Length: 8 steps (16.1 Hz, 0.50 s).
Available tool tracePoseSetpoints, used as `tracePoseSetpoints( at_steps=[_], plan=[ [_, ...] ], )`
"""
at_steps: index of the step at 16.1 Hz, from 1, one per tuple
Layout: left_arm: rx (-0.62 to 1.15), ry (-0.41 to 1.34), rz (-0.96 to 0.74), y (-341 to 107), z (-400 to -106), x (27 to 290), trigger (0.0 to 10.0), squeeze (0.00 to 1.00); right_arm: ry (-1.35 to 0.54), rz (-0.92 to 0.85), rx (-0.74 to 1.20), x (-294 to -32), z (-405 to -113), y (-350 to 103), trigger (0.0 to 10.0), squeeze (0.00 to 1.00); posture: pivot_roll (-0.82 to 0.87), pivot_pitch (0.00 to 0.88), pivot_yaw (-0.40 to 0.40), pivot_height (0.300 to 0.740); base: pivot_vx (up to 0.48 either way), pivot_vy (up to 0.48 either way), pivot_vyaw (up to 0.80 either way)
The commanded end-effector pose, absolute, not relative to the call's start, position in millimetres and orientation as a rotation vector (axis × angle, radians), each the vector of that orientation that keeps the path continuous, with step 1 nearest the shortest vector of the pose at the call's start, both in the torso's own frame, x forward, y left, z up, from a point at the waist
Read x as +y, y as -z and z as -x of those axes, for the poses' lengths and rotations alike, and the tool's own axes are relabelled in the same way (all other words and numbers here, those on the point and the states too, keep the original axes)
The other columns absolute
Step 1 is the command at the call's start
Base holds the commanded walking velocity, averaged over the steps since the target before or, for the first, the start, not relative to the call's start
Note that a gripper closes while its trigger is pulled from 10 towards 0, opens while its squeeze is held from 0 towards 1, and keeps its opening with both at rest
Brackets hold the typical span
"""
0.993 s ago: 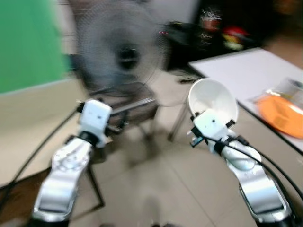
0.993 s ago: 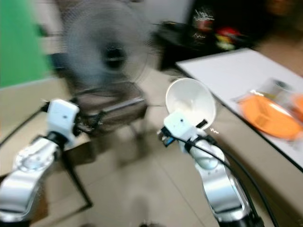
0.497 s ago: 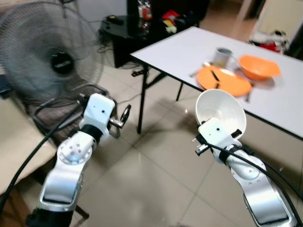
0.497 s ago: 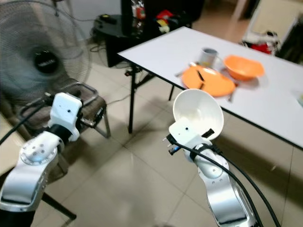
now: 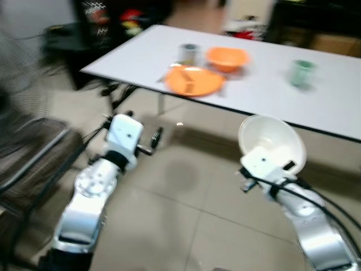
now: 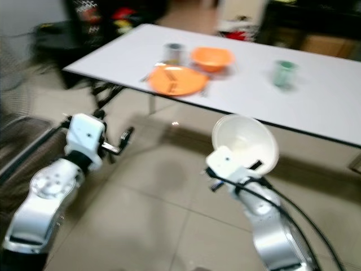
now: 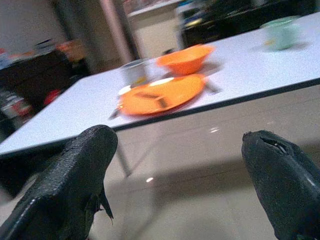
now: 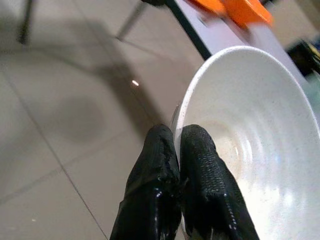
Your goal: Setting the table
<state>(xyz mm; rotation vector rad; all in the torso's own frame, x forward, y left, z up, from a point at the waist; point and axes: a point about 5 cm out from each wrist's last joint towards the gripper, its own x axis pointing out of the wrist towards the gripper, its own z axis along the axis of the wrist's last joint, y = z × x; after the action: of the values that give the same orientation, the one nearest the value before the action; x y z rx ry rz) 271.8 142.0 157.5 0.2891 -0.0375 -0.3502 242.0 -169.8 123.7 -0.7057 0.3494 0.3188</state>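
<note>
Ahead of me, over tiled floor, stands the white table, views slightly blurred. On it: an orange plate with a dark utensil lying on it, an orange bowl just beyond it, a grey cup beside both, and a pale green cup well apart toward my right.

My right gripper is pinched on the rim of the white bowl, one finger inside the wall and one outside, pads pressed together through it. The bowl is held tilted, mouth toward me, above the floor short of the table edge.

My left gripper is spread wide with nothing between its fingers, raised and aimed at the table's near edge. A dark chair sits at my left.
</note>
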Motion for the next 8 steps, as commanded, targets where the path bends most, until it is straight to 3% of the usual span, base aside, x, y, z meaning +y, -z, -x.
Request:
tracePoseSetpoints(
  at_steps=[1, 6, 8],
  plan=[
    [-0.04, 0.333, -0.296, -158.3, -270.0, 148.6, 10.0, 0.0, -0.334, 0.713, 0.289, -161.9, -246.1, -135.3, 10.0, 0.0, 0.08, 0.0, -0.035, 0.74, 0.0, 0.0, -0.8],
    [-0.041, 0.327, -0.279, -158.0, -267.9, 150.4, 10.0, 0.0, -0.359, 0.732, 0.282, -159.4, -251.8, -137.5, 10.0, 0.0, 0.09, 0.0, -0.054, 0.74, 0.0, 0.0, -0.8],
    [-0.036, 0.326, -0.274, -156.7, -267.4, 149.0, 10.0, 0.0, -0.369, 0.767, 0.269, -160.1, -252.3, -137.9, 10.0, 0.0, 0.1, 0.0, -0.06, 0.74, 0.122, 0.0, 0.0]
  ],
)
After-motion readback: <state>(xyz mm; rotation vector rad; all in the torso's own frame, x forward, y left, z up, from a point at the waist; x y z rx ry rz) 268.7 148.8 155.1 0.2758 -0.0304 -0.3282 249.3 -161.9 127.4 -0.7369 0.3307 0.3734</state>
